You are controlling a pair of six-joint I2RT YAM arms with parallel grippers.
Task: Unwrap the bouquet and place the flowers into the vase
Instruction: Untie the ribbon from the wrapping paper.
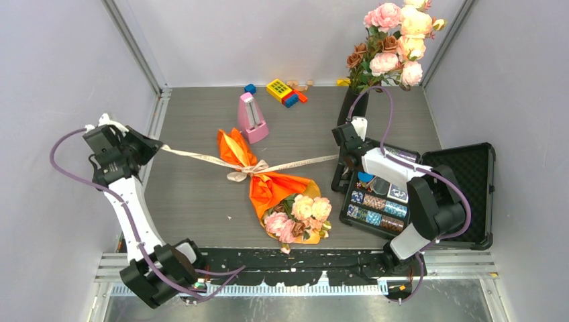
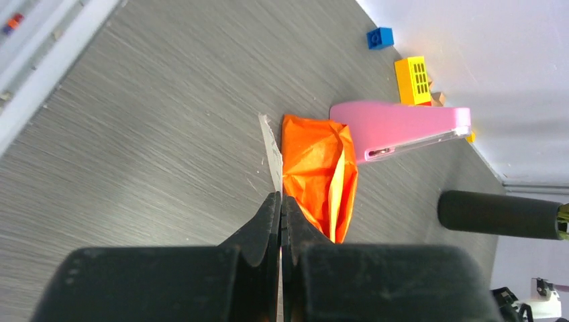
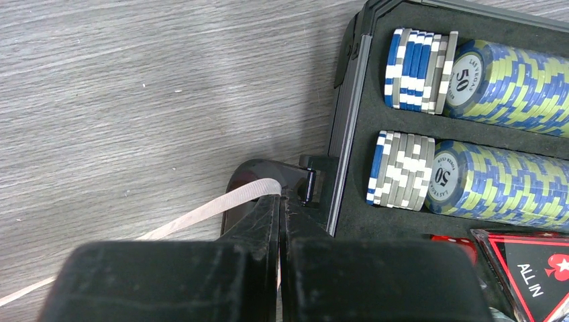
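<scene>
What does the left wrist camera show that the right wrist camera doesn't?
Only the left wrist view shows the bouquet's orange paper, the pink metronome and toy blocks. Only the right wrist view shows the open case of poker chips. Both show the grey table and a gripper pinching the cream ribbon: the left gripper and the right gripper, each shut on one end.

White-and-black arms [image 1: 131,201] trailing purple cables [image 1: 388,107], with black fingers [image 2: 258,235]
</scene>
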